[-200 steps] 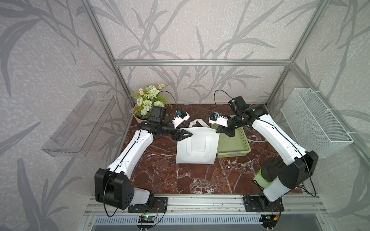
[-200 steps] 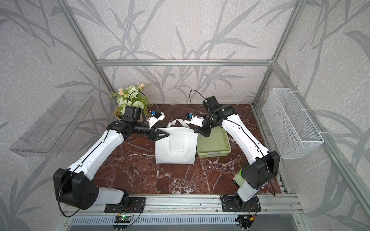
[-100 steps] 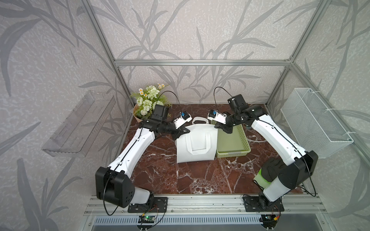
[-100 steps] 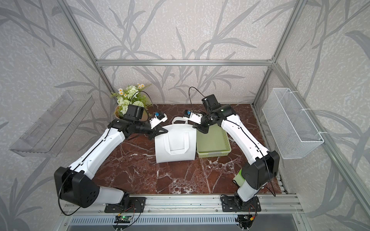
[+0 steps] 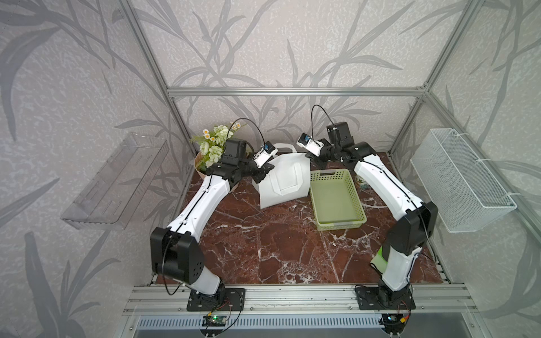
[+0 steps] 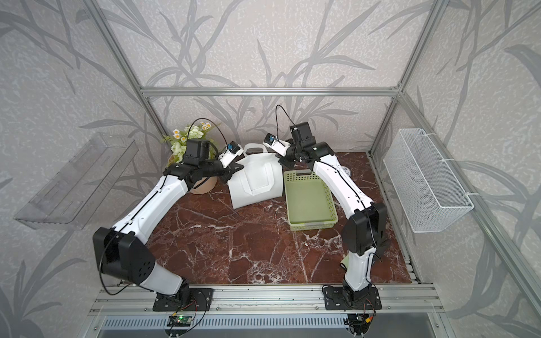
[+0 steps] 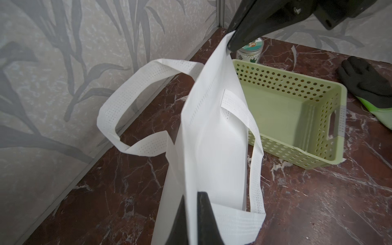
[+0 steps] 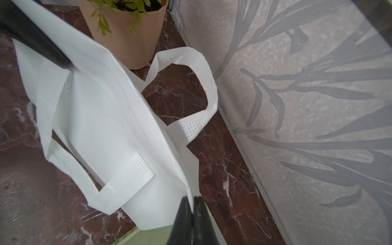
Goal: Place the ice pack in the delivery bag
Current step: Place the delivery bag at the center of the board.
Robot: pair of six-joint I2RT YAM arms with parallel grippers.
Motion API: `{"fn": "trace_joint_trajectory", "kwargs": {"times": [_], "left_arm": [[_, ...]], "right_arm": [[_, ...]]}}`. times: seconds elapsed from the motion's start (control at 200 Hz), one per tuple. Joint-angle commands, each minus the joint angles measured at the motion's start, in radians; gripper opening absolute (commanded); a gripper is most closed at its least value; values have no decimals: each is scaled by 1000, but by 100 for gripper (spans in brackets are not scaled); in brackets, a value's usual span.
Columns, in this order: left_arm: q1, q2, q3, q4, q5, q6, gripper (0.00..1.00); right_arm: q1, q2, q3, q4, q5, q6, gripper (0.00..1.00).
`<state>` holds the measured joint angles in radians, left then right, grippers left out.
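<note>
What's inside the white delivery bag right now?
The delivery bag shows only its white outside; left gripper and right gripper pinch its mouth flat, hiding the inside.

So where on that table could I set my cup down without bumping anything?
The wide front half of the marble table, from its front edge up to the delivery bag and green basket, is bare except for a glove at the right. The basket itself looks empty too. The back is crowded: flower pot, bag and basket stand close together there.

We can read no text anywhere. The jar (image 7: 251, 53) beside the green basket (image 7: 297, 106) carries a printed label, but its lettering is too blurred for us.
</note>
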<state>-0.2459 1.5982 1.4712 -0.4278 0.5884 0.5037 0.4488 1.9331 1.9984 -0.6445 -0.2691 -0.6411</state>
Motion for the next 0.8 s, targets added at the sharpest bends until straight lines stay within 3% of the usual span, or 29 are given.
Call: {"fn": "trace_joint_trajectory", "kwargs": {"times": [0.0, 0.16, 0.2, 0.275, 0.32, 0.42, 0.51, 0.56, 0.675, 0.795], "left_arm": [[-8, 62, 72, 104, -20, -60, 0], [-7, 119, 69, 147, -34, -96, 0], [-7, 123, 68, 143, -34, -104, 1], [-6, 107, 55, 140, -33, -114, 16], [-2, 85, 43, 143, -35, -117, 34], [11, 14, 14, 152, -50, -128, 67], [29, -60, -4, 141, -64, -165, 86], [41, -106, -13, 123, -77, -187, 91], [65, -221, -63, 102, -174, -253, 96], [72, -369, -164, 105, -299, -324, 100]], "right_arm": [[21, 76, 136, 80, -40, 52, 0], [22, 171, 233, 23, -58, 63, 0], [22, 177, 238, 20, -57, 64, 7], [23, 166, 244, 19, -45, 69, 29], [21, 147, 247, 19, -25, 72, 46], [8, 91, 249, 6, 19, 80, 72], [-9, 24, 245, -28, 59, 96, 90], [-17, -23, 231, -46, 82, 107, 100], [-33, -159, 130, -55, 135, 149, 99], [-50, -358, -87, 2, 194, 217, 99]]}}
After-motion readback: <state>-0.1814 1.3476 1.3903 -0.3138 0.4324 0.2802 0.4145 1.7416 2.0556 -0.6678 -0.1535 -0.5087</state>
